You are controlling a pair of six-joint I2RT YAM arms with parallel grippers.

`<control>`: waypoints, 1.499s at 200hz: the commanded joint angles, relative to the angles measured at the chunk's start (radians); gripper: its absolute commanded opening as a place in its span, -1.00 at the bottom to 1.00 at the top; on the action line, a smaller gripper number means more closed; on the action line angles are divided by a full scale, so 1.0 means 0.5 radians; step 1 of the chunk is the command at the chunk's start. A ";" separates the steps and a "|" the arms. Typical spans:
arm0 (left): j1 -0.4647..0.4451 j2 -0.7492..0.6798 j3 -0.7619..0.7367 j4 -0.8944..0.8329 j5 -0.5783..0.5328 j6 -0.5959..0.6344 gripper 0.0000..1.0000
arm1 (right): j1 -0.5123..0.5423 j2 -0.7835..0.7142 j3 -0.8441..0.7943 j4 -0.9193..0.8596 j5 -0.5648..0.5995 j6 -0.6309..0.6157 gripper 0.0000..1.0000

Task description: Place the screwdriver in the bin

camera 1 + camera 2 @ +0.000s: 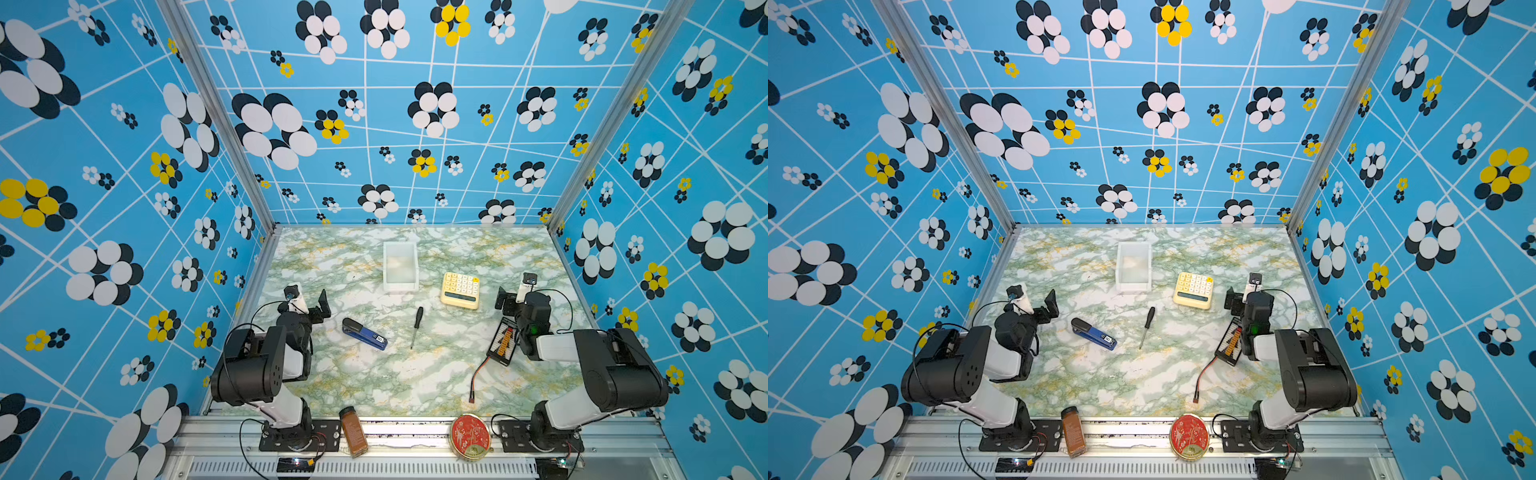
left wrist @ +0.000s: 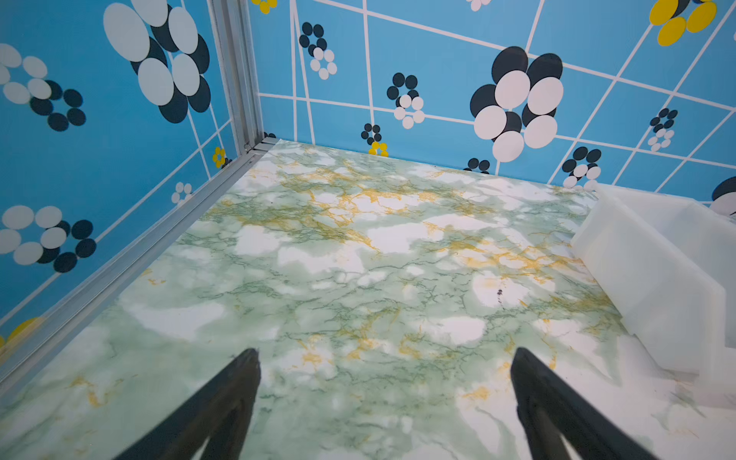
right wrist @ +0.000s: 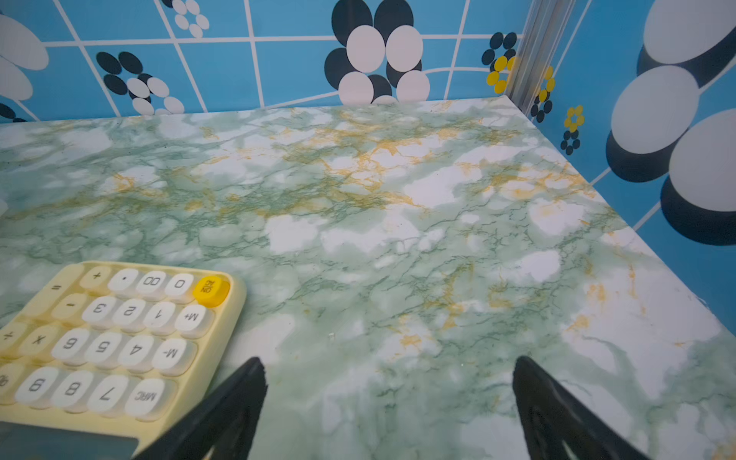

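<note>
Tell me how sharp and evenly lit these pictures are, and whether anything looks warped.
Both top views: even light, faint shadows, walls splayed by the wide lens, screwdriver crisp. Left wrist view: bin pale, soft, partly cut off. Right wrist view: calculator keys readable, slightly soft.

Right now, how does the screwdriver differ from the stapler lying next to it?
The screwdriver is slim, with a black handle and thin silver shaft; the stapler is bulkier, blue and black. In both top views the screwdriver runs nearly front to back, handle at the far end, while the stapler lies diagonally. Both lie flat on the table, not touching.
</note>
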 commanded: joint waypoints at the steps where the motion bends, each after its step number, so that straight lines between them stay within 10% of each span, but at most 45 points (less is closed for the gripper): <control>1: 0.000 0.023 -0.020 0.054 -0.023 -0.006 0.98 | -0.010 -0.011 0.035 -0.001 -0.017 -0.013 0.99; 246: -0.006 -0.013 0.015 -0.042 -0.012 0.006 0.98 | -0.010 -0.011 0.044 -0.017 -0.015 -0.004 0.99; 300: -0.007 -0.446 0.281 -0.900 0.157 0.078 0.99 | -0.007 -0.377 0.223 -0.640 0.331 0.110 0.99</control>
